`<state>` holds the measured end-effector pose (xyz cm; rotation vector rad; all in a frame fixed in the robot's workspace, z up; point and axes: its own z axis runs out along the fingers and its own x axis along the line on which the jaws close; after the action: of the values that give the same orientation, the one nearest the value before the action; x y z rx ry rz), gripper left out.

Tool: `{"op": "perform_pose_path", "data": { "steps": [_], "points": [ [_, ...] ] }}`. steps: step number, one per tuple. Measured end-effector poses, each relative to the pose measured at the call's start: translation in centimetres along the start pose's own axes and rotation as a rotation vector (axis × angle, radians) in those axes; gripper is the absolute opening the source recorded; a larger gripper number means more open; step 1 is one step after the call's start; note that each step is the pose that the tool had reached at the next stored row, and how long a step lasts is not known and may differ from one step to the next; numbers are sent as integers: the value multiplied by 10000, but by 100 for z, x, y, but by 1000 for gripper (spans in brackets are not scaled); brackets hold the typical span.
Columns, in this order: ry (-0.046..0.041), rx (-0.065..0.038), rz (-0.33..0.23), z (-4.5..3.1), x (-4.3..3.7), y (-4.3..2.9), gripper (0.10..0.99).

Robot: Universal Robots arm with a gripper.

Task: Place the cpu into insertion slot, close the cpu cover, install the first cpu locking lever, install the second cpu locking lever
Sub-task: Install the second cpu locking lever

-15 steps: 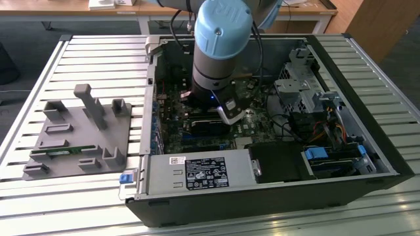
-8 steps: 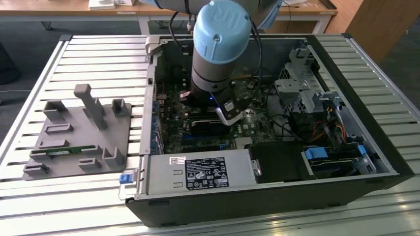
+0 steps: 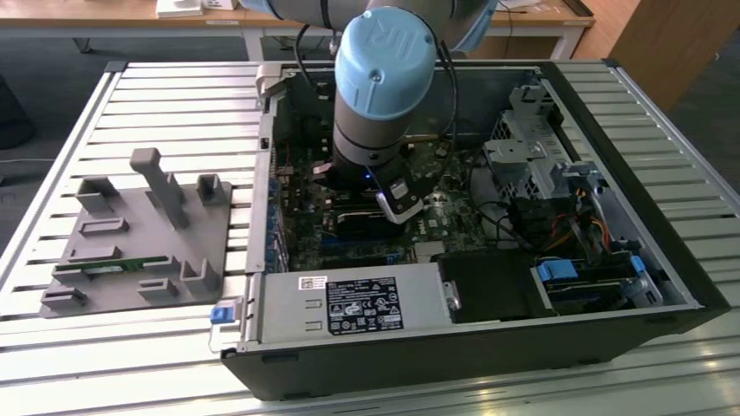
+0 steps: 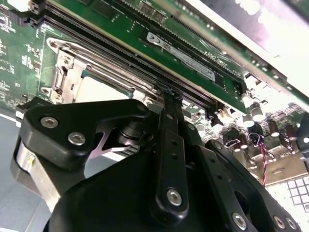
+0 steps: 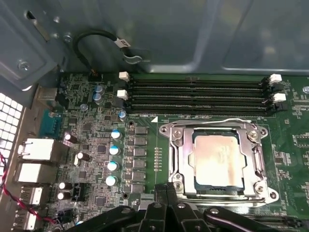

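In the first wrist view the cpu (image 5: 219, 162) lies flat in the insertion slot (image 5: 169, 129) on the green board, its silvery-beige top showing. The cpu cover (image 5: 182, 159) is down around it as a metal frame. A thin wire lever (image 5: 231, 120) runs along one edge of the frame and another (image 5: 263, 159) along the adjoining edge. My gripper (image 5: 166, 187) hovers just beside the socket, fingers pressed together with nothing between them. The second wrist view shows the shut gripper (image 4: 169, 96) close to the socket's corner (image 4: 63, 63). The arm (image 3: 376, 95) reaches down into the case.
Black memory slots (image 5: 193, 94) run beside the socket, one holding a module (image 4: 183, 53). Capacitors (image 5: 113, 150) and rear ports (image 5: 38, 150) stand on the other side. A cable (image 5: 96, 36) loops at the case wall. A grey fixture tray (image 3: 139, 243) sits outside the case.
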<state>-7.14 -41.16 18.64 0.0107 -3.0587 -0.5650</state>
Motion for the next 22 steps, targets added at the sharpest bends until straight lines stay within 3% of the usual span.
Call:
{"op": "perform_pose_path", "data": {
  "steps": [11,22],
  "points": [
    [-1,-14,-1,-34,5,13,106],
    [1,-10,0,-308,14,117,106]
  ]
}}
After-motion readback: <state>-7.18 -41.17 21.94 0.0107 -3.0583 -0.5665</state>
